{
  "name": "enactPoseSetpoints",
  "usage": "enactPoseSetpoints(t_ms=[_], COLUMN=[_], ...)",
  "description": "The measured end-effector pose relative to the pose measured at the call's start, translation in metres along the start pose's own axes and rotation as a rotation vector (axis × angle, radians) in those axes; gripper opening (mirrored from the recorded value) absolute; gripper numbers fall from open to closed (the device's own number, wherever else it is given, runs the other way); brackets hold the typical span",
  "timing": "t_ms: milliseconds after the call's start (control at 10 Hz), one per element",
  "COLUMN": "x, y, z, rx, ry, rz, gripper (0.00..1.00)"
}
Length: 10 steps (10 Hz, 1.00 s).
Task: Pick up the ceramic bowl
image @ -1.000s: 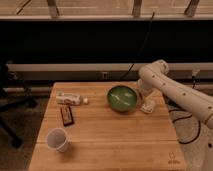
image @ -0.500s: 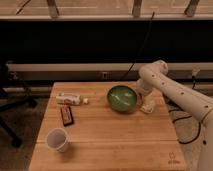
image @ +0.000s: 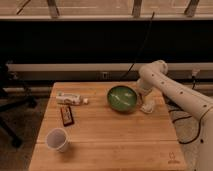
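- Green ceramic bowl (image: pixel 123 98) lies just beside the gripper (image: pixel 147 106), on its side toward the middle of the worktop (image: pixel 110 142).
- Whether the gripper is spread or closed, I cannot tell.

The wooden tabletop (image: pixel 115 142) filled the lower middle of the frame. On it, right of centre and toward the far edge, sat the ceramic bowl (image: pixel 123 98). The gripper (image: pixel 148 106) was low over the tabletop just right of the bowl. A white packet (image: pixel 69 99) lay on its side at the upper left, with a dark bar (image: pixel 67 115) just below it. A white paper cup (image: pixel 57 139) stood upright near the lower left corner.
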Motion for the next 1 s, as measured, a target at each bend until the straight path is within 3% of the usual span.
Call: enactPoseSetpoints(t_ms=[300, 800, 1000], x=[-0.033, -0.059, -0.065], y=[0.005, 0.015, 0.018], z=[0.022, 0.042, 0.046], rx=[-0.04, -0.093, -0.105], ry=[-0.018, -0.053, -0.065], rz=[-0.033, -0.058, -0.064], gripper=[0.8, 0.8, 0.67])
